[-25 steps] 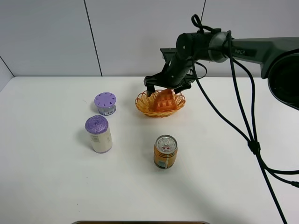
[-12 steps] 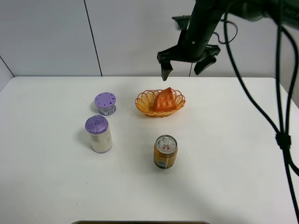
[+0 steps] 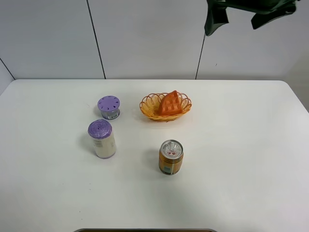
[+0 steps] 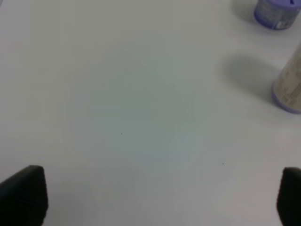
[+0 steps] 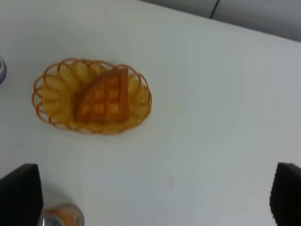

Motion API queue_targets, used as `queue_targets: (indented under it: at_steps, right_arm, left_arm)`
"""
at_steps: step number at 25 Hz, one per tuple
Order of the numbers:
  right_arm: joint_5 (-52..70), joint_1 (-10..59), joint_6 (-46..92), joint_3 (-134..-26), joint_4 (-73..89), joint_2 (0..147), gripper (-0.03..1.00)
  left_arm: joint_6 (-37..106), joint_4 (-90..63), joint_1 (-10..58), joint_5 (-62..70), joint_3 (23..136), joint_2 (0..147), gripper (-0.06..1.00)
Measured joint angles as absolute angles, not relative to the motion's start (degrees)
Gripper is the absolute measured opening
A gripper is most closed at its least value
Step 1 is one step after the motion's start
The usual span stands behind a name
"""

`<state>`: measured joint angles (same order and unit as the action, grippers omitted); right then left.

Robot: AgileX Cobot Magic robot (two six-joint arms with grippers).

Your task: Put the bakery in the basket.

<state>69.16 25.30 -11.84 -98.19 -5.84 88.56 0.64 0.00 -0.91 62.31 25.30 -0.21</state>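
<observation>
The orange-brown waffle wedge, the bakery (image 3: pixel 170 103), lies inside the oval wicker basket (image 3: pixel 150 107) at the back middle of the table. The right wrist view shows the same: the bakery (image 5: pixel 102 97) rests in the basket (image 5: pixel 51 92). My right gripper (image 3: pixel 235 17) is open and empty, high above the table at the top right, well clear of the basket. In its wrist view its two dark fingertips (image 5: pixel 19 197) stand wide apart. My left gripper (image 4: pixel 155 197) is open over bare table; it does not show in the exterior view.
An orange-gold drink can (image 3: pixel 171 157) stands in front of the basket. A white bottle with a purple lid (image 3: pixel 101 138) and a small purple-lidded cup (image 3: pixel 109 107) stand at the left; both show in the left wrist view, the bottle (image 4: pixel 289 84) and the cup (image 4: pixel 276 13).
My right gripper has risen from the basket, leaving the bakery in it, and moved up and to the right to the top of the view.
</observation>
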Motion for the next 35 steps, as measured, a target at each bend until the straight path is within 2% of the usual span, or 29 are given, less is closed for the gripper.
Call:
queue_targets:
  at_steps: [10, 18, 23, 29, 35]
  right_arm:
    - [69.73, 25.35, -17.81, -71.35, -7.79, 64.10, 0.96]
    - [70.18, 25.18, -22.59, -55.12, -10.77, 46.23, 0.96]
    - [70.19, 18.14, -21.55, -48.08, -11.24, 34.99, 0.96]
    - [70.25, 8.72, -11.53, -40.79, -10.46, 21.69, 0.96]
    - [66.62, 6.36, -7.79, -35.51, -8.16, 11.89, 0.96]
  left_arm:
    - [0.64, 0.00, -0.91, 62.31, 25.30, -0.21, 0.99]
    - [0.64, 0.00, -0.91, 62.31, 25.30, -0.21, 0.99]
    - [0.64, 0.00, -0.91, 62.31, 25.30, -0.21, 0.99]
    - [0.64, 0.00, -0.91, 62.31, 25.30, -0.21, 0.99]
    - [0.64, 0.00, -0.91, 62.31, 25.30, -0.21, 0.99]
